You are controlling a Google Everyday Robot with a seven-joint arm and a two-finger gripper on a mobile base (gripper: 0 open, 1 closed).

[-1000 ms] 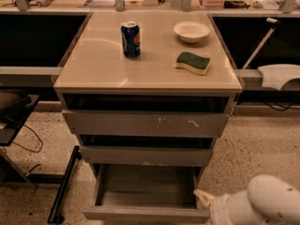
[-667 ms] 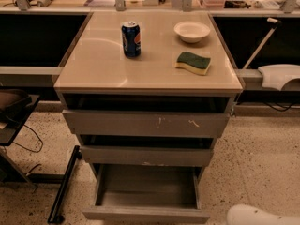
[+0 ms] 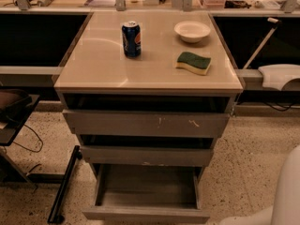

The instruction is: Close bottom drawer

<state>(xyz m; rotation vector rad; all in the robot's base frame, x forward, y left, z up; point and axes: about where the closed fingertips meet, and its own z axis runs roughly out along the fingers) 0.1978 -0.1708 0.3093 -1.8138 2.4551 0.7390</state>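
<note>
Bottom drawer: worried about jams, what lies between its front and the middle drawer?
Camera view: only the bare grey base of the bottom drawer; pincer out of view.

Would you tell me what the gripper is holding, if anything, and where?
Cannot tell: the gripper is out of view; only the arm shows, lower right.

glossy smooth beige cabinet top (image 3: 154, 74) | matt grey bottom drawer (image 3: 145, 193) | shiny blue metal can (image 3: 131, 39) | rough green-yellow sponge (image 3: 193, 62) | smooth white arm shell (image 3: 283, 196) lower right, gripper out of sight
</note>
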